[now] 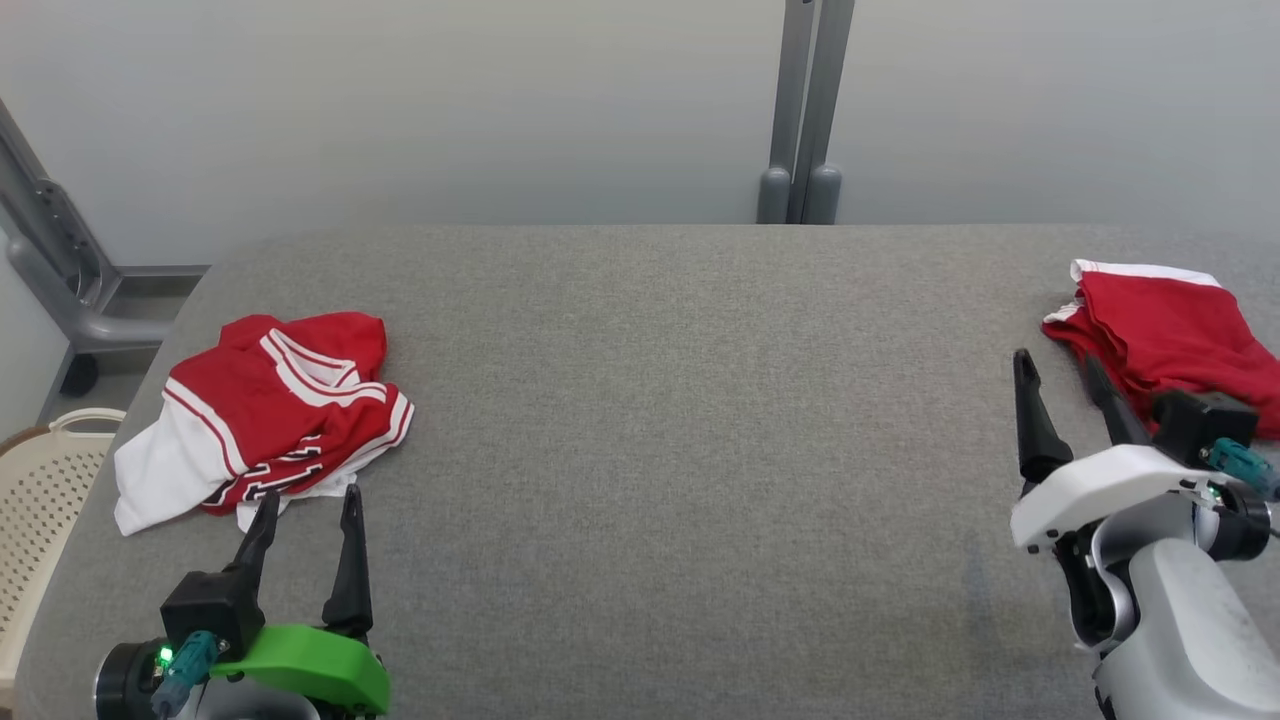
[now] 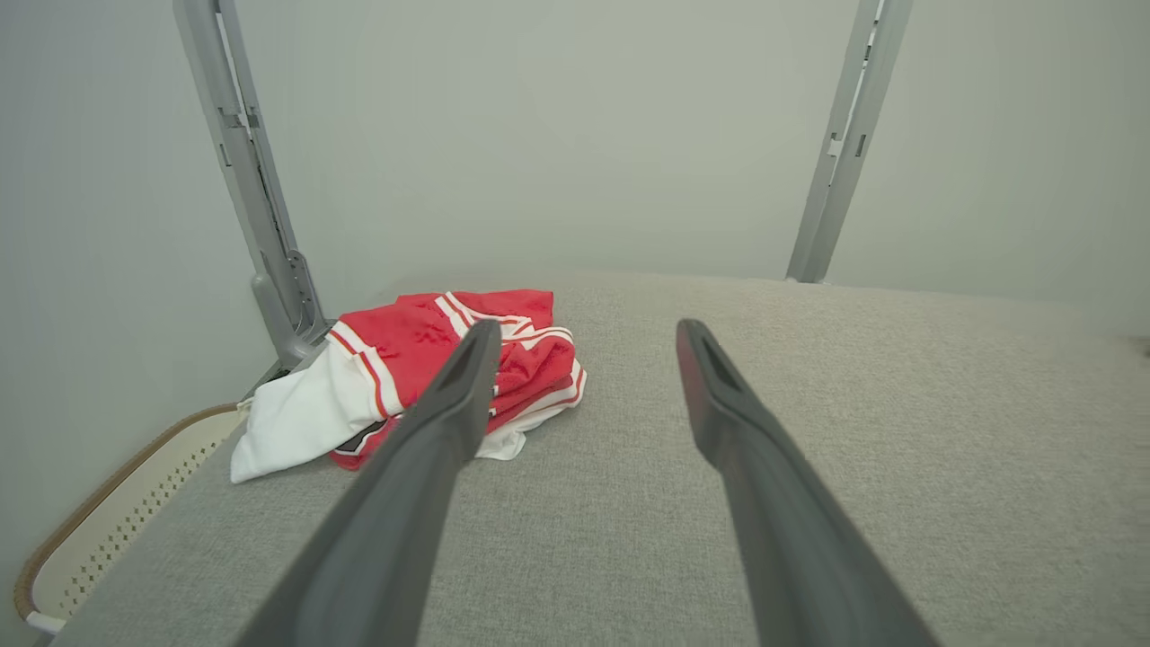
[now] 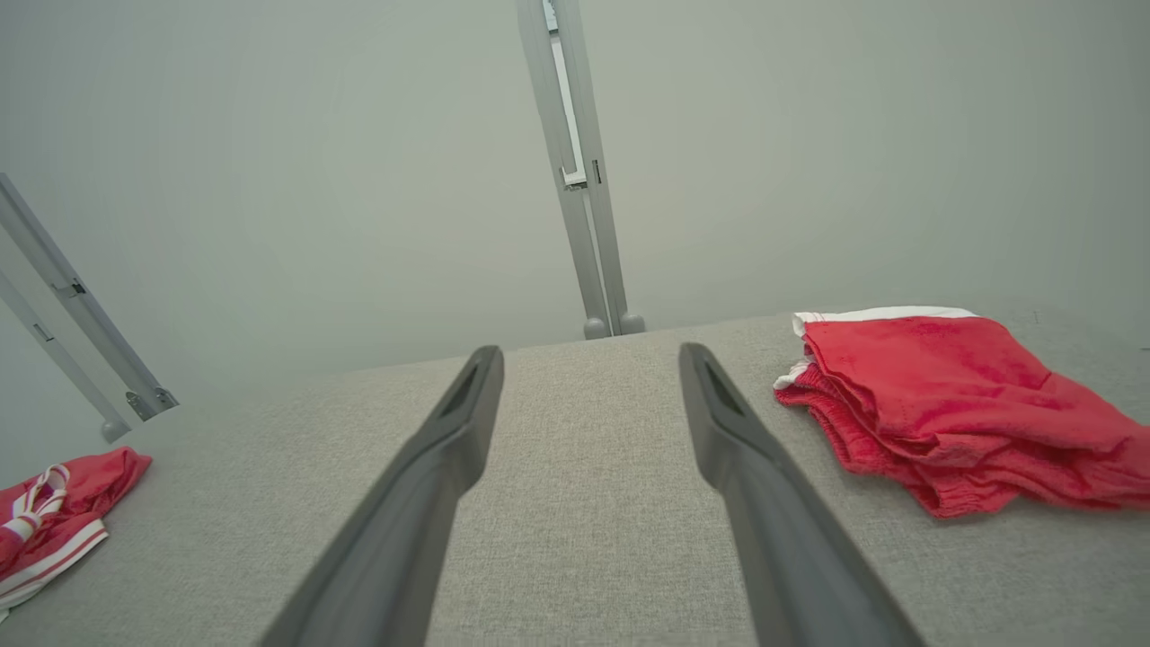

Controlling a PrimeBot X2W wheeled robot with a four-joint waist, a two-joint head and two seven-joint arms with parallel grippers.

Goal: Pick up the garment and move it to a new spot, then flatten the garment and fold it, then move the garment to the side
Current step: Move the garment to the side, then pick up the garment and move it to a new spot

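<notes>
A crumpled red and white garment lies on the left side of the grey padded table. My left gripper stands open just in front of its near edge, fingers apart and empty. In the left wrist view the garment lies ahead and to the left of my left gripper, partly behind the left finger. My right gripper is open and empty at the right, beside a second garment, red with white trim. In the right wrist view the crumpled garment shows at the far left, well away from my right gripper.
The red folded garment lies at the table's right edge. A cream perforated basket stands off the table's left side. Grey metal posts rise behind the far edge, before a pale wall.
</notes>
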